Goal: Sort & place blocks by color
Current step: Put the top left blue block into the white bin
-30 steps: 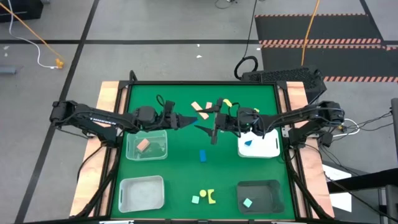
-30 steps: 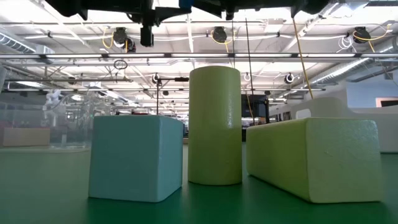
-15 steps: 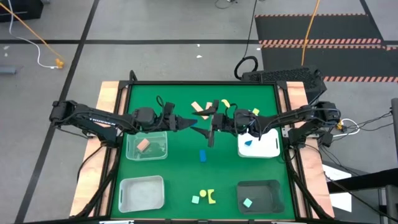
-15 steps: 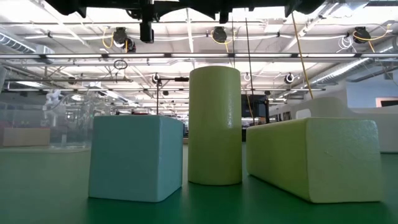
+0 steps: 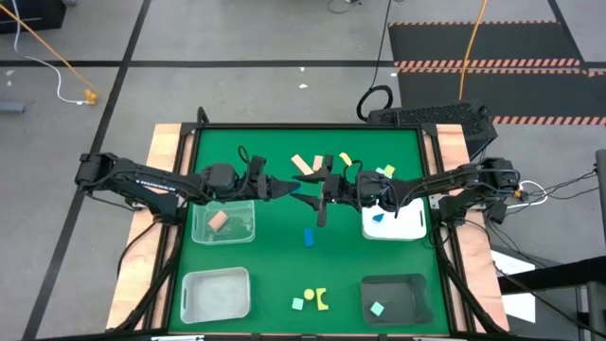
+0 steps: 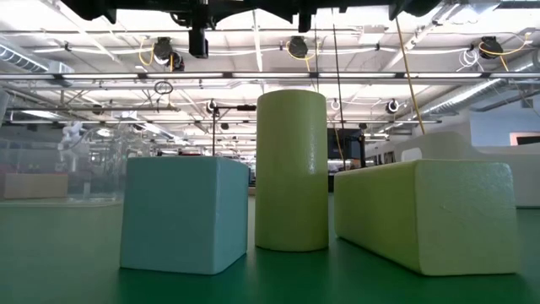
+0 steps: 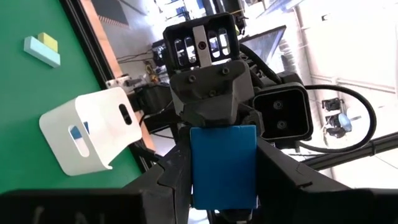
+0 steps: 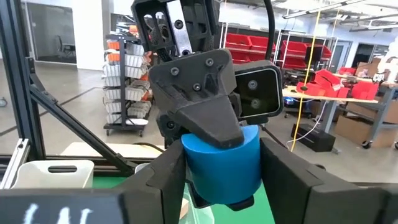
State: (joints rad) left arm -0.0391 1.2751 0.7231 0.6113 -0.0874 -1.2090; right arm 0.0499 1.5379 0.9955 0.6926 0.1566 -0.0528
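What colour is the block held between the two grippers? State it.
Blue block; it shows best in the left wrist view.

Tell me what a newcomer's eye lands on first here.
Mid-table, the left gripper and right gripper meet nose to nose, a blue block clamped between both sets of jaws in a handover. In the low view, a teal block and two yellow-green blocks loom up close.

No legible text, label, brand, number or sign is appearing in any view, apart from the white brand lettering on the left arm in the high view. Pale marks are showing on the dark band along the lower edge of both wrist views, but they are too blurred to read.
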